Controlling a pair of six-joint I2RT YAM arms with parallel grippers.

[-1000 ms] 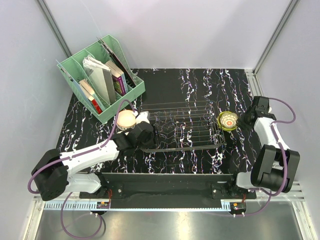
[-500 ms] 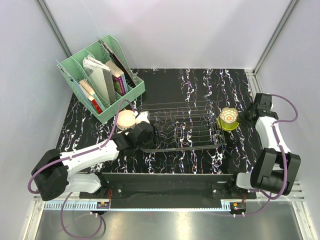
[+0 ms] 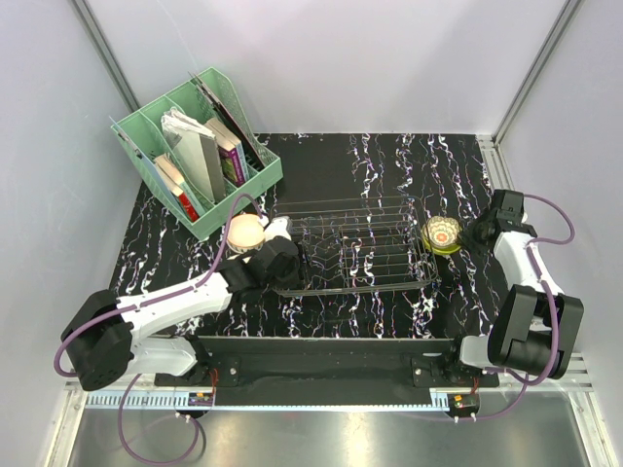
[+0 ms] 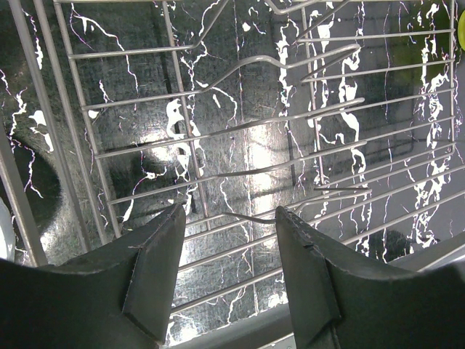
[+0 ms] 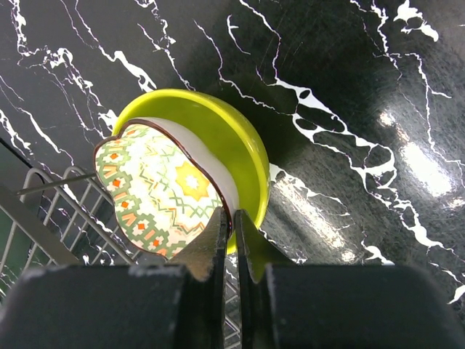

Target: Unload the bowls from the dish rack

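The flat tabletop (image 3: 389, 161) is glossy black, streaked all over with thin white marble veins. The low wire dish rack (image 3: 355, 243) looks dark from above and silvery grey in the left wrist view. The small glazed round bowl (image 5: 243, 138) is bright yellow-green. The round white bowl (image 5: 156, 193) nested in it has a dark brown rim, and its inside is patterned with green, orange and yellow geometric motifs. The small smooth bowl (image 3: 245, 232) is pale tan. The slotted plastic file organiser (image 3: 268, 175) is mint green, with a purple book spine (image 3: 232, 154) among its contents. The left claw (image 4: 229, 225) and right claw (image 5: 232, 218) are both dark grey-black.
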